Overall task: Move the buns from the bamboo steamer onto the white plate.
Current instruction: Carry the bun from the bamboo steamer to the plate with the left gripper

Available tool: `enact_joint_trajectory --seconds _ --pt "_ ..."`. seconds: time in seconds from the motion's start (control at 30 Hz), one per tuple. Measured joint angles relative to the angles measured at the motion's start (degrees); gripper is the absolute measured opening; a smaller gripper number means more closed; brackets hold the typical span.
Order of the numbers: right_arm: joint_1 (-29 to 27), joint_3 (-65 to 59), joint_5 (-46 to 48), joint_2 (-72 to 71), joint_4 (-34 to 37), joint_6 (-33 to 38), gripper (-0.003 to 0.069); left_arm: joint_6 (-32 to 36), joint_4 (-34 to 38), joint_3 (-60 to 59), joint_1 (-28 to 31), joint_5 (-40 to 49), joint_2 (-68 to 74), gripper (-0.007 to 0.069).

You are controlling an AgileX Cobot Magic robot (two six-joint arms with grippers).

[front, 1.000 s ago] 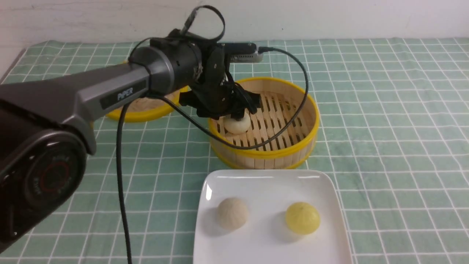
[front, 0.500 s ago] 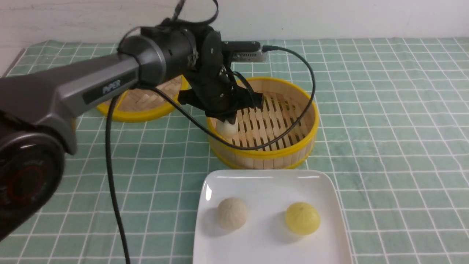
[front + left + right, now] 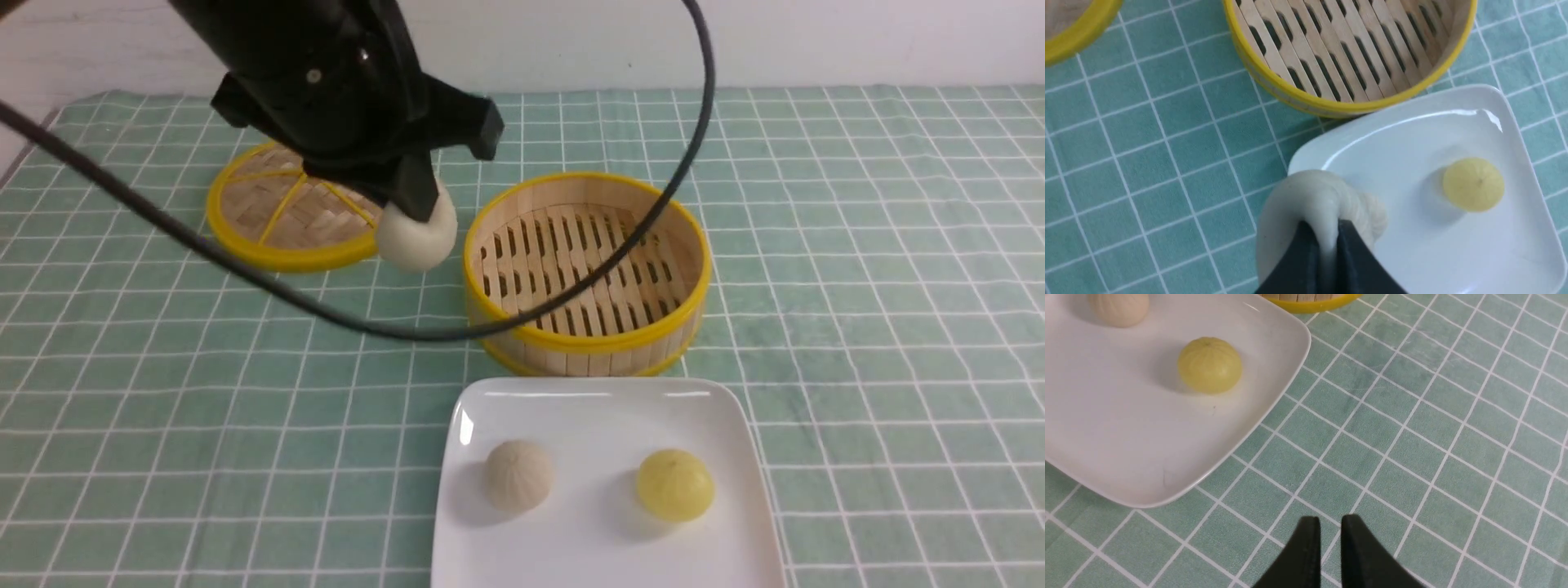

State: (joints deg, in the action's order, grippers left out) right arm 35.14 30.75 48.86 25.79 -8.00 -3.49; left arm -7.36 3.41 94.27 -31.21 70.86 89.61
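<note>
My left gripper (image 3: 416, 214) is shut on a pale cream bun (image 3: 416, 233), squeezed between the dark fingers (image 3: 1306, 253), and holds it in the air left of the bamboo steamer (image 3: 585, 336). The steamer's slatted floor holds nothing. On the white plate (image 3: 571, 408) lie a beige bun (image 3: 518, 475) and a yellow bun (image 3: 675, 485). In the left wrist view the held bun (image 3: 1310, 200) hangs over the plate's edge (image 3: 1412, 114). My right gripper (image 3: 1329, 528) is part open with nothing in it, above the cloth beside the plate (image 3: 1126, 457); it is out of the front view.
The flat woven lid (image 3: 282, 214) with yellow rim lies at the back left, partly behind my left arm. A black cable (image 3: 245, 273) loops across the steamer's front. A green checked cloth (image 3: 857, 286) covers the table.
My left gripper lifted the pale bun out of the steamer and moved it up and to the left. The two buns on the plate have not moved.
</note>
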Motion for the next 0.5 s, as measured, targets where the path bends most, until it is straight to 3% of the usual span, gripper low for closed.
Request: enact_joint_trajectory --seconds 0.13,0.27,0.5 --pt "0.0 0.0 0.0 0.0 -0.2 0.0 0.0104 -0.05 0.72 -10.43 -5.65 -0.62 -2.88 0.0027" --pt "0.0 0.0 0.0 0.0 -0.2 0.0 0.0107 -1.34 2.04 -22.98 -12.13 -8.18 -3.13 0.0027" --pt "0.0 0.0 0.0 0.0 -0.78 -0.01 0.0113 -6.89 4.19 -35.23 -15.94 -22.55 -3.13 0.0029"
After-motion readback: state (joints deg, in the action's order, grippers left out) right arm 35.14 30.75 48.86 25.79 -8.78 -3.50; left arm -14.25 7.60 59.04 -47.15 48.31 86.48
